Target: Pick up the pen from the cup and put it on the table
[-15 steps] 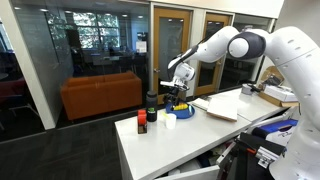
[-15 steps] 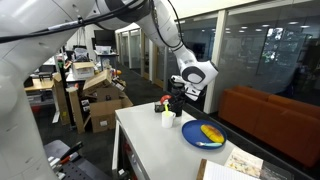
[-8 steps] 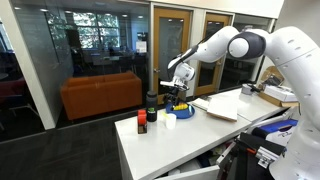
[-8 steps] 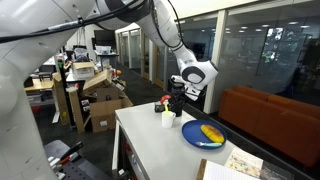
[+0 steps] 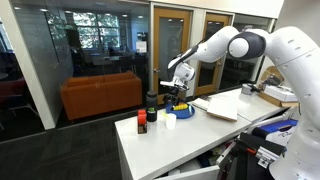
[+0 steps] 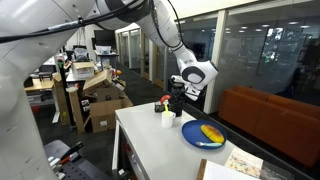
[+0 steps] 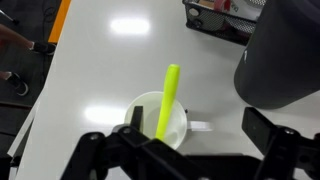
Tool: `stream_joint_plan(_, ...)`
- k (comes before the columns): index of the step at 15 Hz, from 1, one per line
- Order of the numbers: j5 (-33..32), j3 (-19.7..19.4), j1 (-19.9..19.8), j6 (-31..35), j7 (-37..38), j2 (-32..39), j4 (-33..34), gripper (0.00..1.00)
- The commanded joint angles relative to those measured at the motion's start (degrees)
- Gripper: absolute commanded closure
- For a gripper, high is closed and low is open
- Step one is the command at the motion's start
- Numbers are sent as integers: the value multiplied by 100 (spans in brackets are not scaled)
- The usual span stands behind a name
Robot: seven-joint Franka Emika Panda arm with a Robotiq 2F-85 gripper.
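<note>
A yellow-green pen (image 7: pixel 166 100) stands tilted in a small white cup (image 7: pixel 178 128) on the white table (image 7: pixel 90 60). My gripper (image 7: pixel 200 135) hangs just above the cup, open, with one finger on each side of the cup's rim and nothing held. In both exterior views the gripper (image 5: pixel 172 97) (image 6: pixel 176 103) hovers over the white cup (image 5: pixel 170 121) (image 6: pixel 168 120) near the table's (image 5: pixel 190 148) (image 6: pixel 150 150) end. The pen is small but can be made out there.
A dark cylinder (image 7: pixel 280 55) (image 5: pixel 152 102) stands close beside the cup. A blue plate with yellow food (image 6: pixel 203 134) (image 5: pixel 182 108), a red-and-black object (image 5: pixel 142 122), a black mesh tray (image 7: pixel 215 12) and an open book (image 5: pixel 215 107) lie around it.
</note>
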Motion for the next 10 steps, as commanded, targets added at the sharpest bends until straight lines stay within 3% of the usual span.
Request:
stream_joint_plan(1,-3,-8,-3,-21,2,16,29,0)
stream_joint_plan(10,91,37,47,99,83,115,50,0)
